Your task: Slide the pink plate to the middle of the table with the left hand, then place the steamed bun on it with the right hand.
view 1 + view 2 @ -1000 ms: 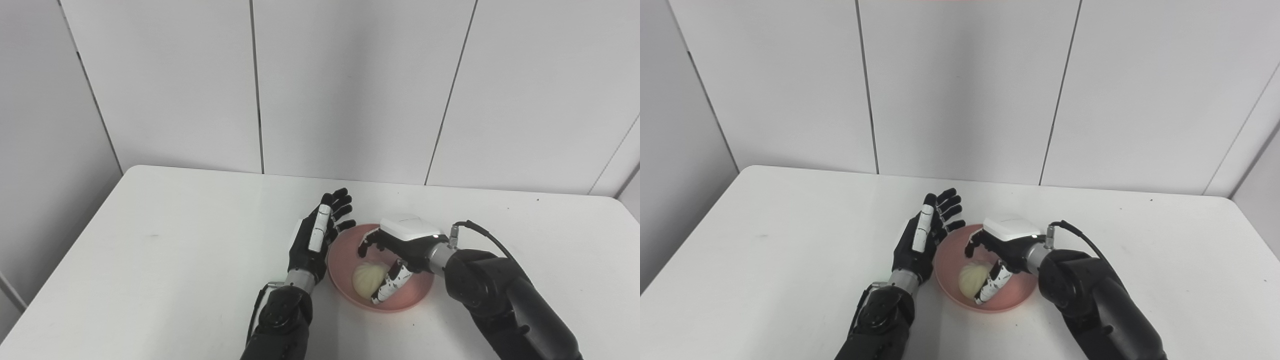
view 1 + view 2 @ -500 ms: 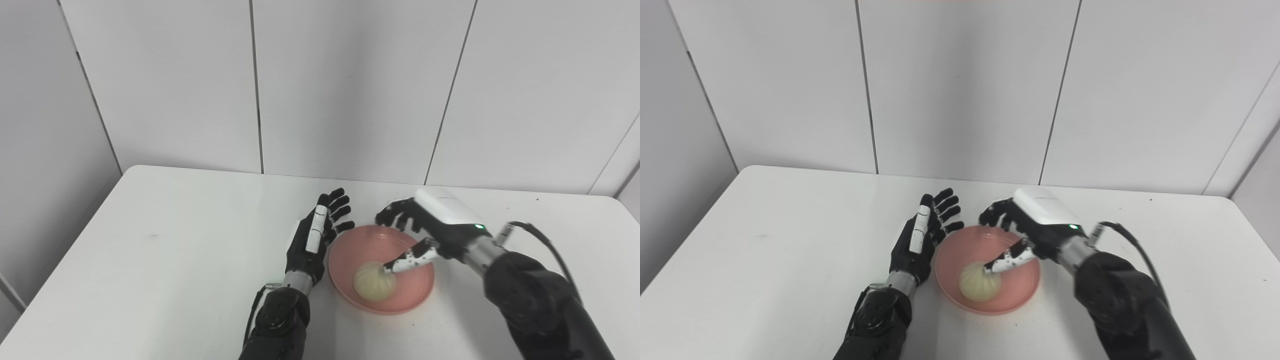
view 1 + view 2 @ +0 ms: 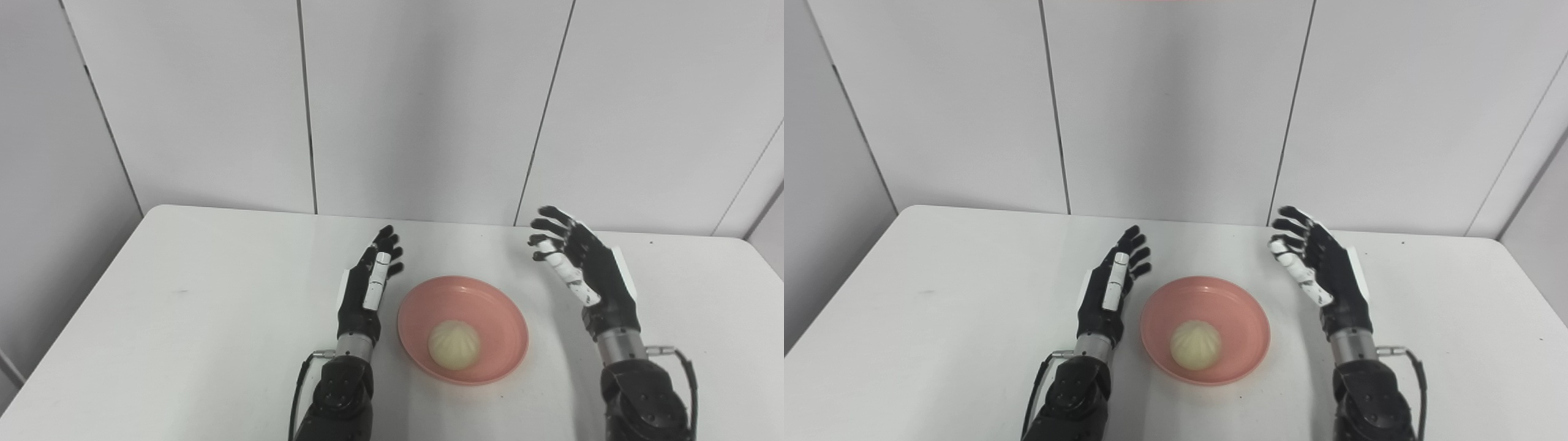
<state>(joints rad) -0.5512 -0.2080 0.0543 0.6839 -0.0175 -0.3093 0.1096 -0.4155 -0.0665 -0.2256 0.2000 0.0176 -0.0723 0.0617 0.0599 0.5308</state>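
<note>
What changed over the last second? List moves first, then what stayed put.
The right hand let go of the bun, lifted off the plate and swung out to the right, now open and clear of it. The left hand eased slightly away from the plate's left rim, open as before. The camera shifted a little. The bun and plate stayed in place on the table.

Bun [image 3: 454, 345]: on plate [image 3: 502, 318], worktop [image 3: 184, 318] middle.
Left robot hand [image 3: 362, 294]: empty, fingers spread, beside plate.
Right robot hand [image 3: 588, 269]: empty, fingers spread, apart.
</note>
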